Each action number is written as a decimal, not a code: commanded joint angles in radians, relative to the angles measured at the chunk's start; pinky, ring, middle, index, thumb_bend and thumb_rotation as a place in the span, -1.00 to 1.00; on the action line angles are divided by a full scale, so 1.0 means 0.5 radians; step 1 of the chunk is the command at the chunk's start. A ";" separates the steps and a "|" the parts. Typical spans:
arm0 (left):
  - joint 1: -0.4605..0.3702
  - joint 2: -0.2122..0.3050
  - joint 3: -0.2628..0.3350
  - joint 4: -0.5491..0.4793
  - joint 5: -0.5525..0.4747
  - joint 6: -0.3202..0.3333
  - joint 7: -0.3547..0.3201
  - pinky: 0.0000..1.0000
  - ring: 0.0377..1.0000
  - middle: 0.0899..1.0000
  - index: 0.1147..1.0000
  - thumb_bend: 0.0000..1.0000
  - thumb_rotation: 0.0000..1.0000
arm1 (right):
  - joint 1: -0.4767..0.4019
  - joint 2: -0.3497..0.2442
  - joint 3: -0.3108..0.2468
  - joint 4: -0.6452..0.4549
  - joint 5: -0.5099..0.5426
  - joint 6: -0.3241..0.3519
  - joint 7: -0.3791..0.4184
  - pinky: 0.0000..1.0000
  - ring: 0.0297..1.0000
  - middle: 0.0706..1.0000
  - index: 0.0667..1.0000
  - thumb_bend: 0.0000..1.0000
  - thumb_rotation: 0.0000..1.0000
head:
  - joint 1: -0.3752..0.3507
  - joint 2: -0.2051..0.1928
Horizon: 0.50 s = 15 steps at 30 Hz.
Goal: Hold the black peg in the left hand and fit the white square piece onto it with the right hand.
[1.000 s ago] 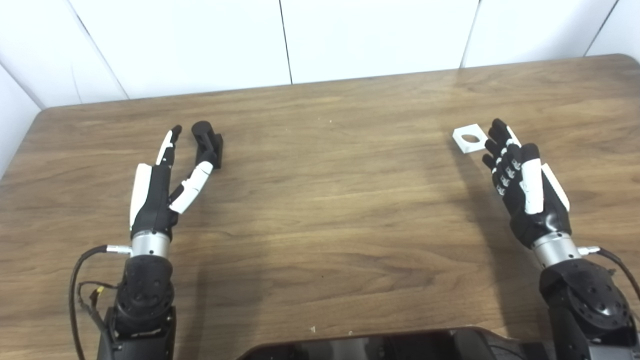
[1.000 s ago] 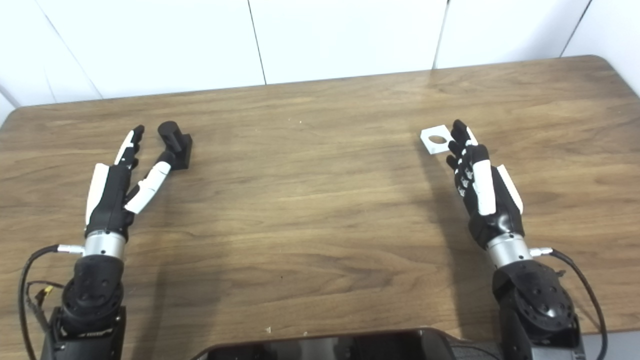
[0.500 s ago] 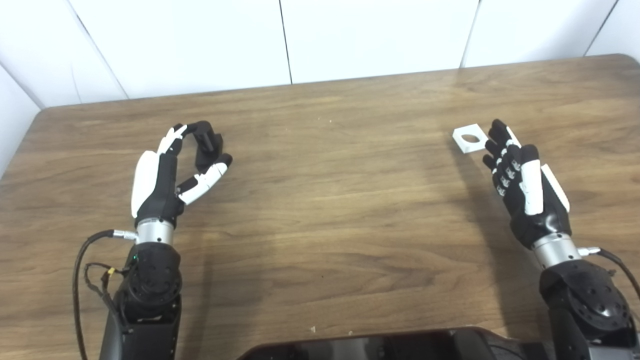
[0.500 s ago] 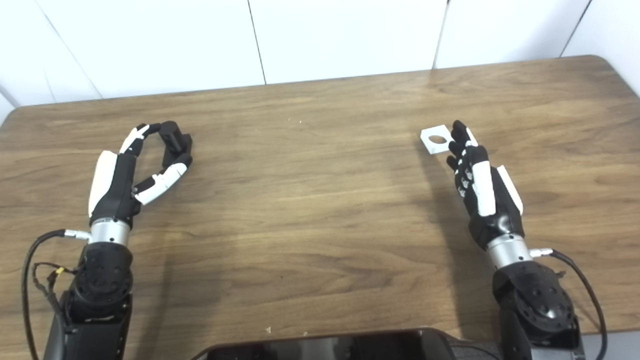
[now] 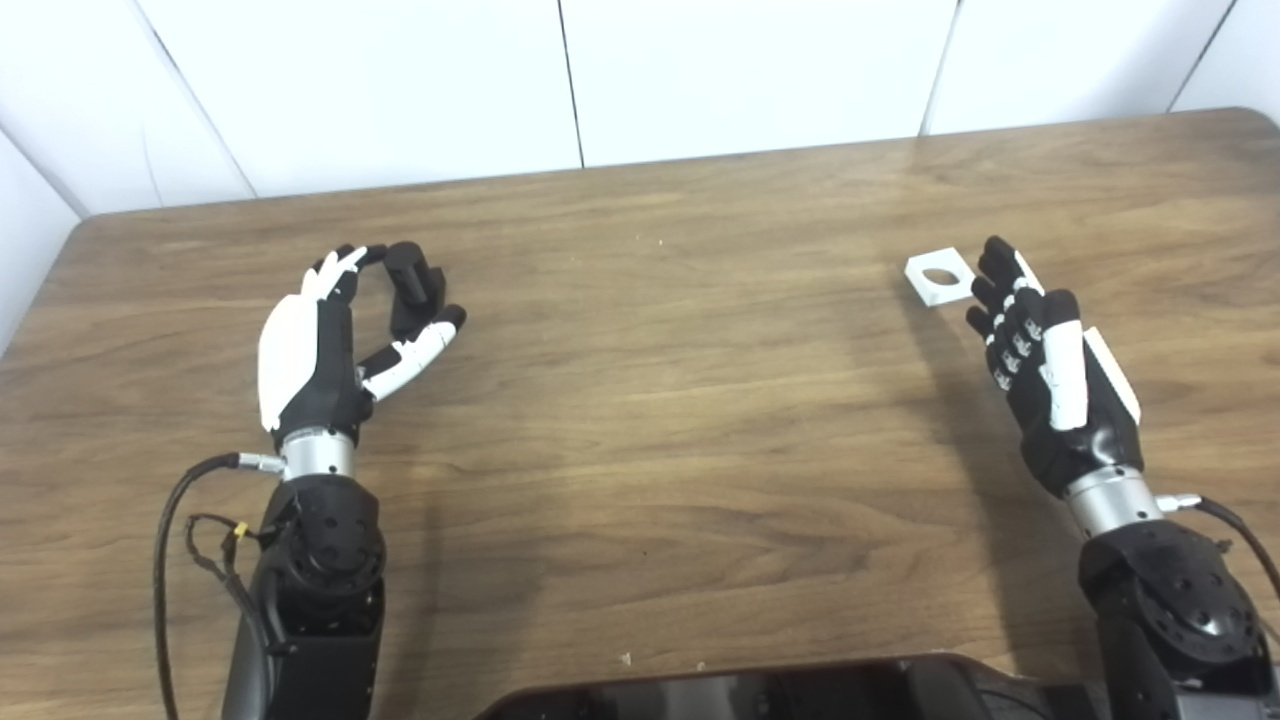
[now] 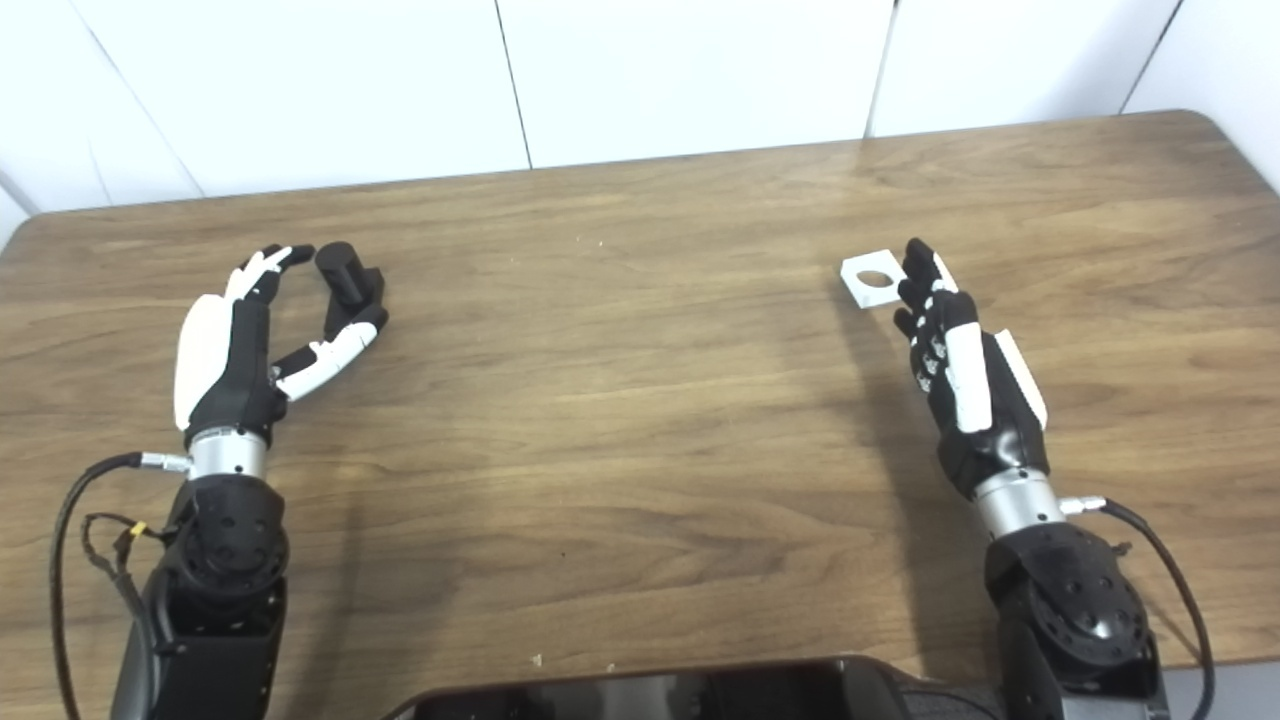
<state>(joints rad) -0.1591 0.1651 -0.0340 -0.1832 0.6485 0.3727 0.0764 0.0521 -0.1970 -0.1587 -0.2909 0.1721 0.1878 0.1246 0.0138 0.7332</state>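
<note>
Left eye view shows the left hand [image 5: 320, 345] curled loosely around the black peg [image 5: 412, 290], not yet clamped, while the right hand [image 5: 1040, 365], fingers apart, lies just beside the white square piece [image 5: 938, 277], probably light, stiff, best pinched by its edges.

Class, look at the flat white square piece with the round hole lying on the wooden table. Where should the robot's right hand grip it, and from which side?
Probably by two opposite outer edges of the flat white square piece, keeping the round hole clear for the peg. It lies flat on the wooden table, so come from above and from the near right, where the right hand hovers open beside it.
</note>
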 commanded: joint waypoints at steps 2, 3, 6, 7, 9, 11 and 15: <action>-0.050 0.011 0.003 -0.056 0.025 -0.098 0.096 0.85 1.00 0.93 0.69 0.46 0.01 | -0.045 -0.027 0.001 -0.021 0.001 -0.089 0.011 1.00 1.00 1.00 0.94 0.48 1.00 | 0.006 0.000; -0.049 0.009 0.003 -0.053 0.028 -0.100 0.103 0.85 0.99 0.92 0.70 0.46 0.02 | -0.046 -0.028 -0.001 -0.017 0.009 -0.092 0.016 1.00 1.00 1.00 0.94 0.48 1.00 | 0.006 -0.001; -0.049 0.004 0.000 -0.043 0.035 -0.096 0.119 0.84 0.99 0.93 0.70 0.46 0.03 | -0.046 -0.034 -0.005 -0.007 0.028 -0.104 0.030 1.00 1.00 1.00 0.95 0.48 1.00 | 0.011 -0.003; -0.050 0.003 -0.001 -0.037 0.042 -0.097 0.133 0.84 0.99 0.93 0.71 0.47 0.04 | -0.044 -0.036 -0.003 -0.010 0.021 -0.102 0.028 1.00 1.00 1.00 0.95 0.48 1.00 | 0.011 -0.004; -0.052 0.002 -0.004 -0.032 0.056 -0.091 0.156 0.83 0.99 0.93 0.71 0.48 0.05 | -0.042 -0.041 0.001 -0.010 0.011 -0.103 0.028 1.00 1.00 1.00 0.95 0.48 1.00 | 0.015 -0.004; -0.054 -0.002 -0.008 -0.035 0.069 -0.081 0.171 0.82 1.00 0.93 0.72 0.49 0.06 | -0.043 -0.047 0.002 -0.003 0.015 -0.107 0.033 1.00 1.00 1.00 0.95 0.48 1.00 | 0.019 -0.002; -0.052 -0.006 -0.008 -0.022 0.096 -0.087 0.215 0.81 1.00 0.93 0.70 0.50 0.05 | -0.051 -0.058 0.004 0.007 0.027 -0.108 0.044 1.00 1.00 1.00 0.95 0.47 1.00 | 0.020 -0.004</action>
<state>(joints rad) -0.1585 0.1532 -0.0396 -0.1798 0.6741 0.3628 0.1517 0.0520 -0.2100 -0.1563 -0.2680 0.1739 0.1815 0.1318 0.0245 0.7302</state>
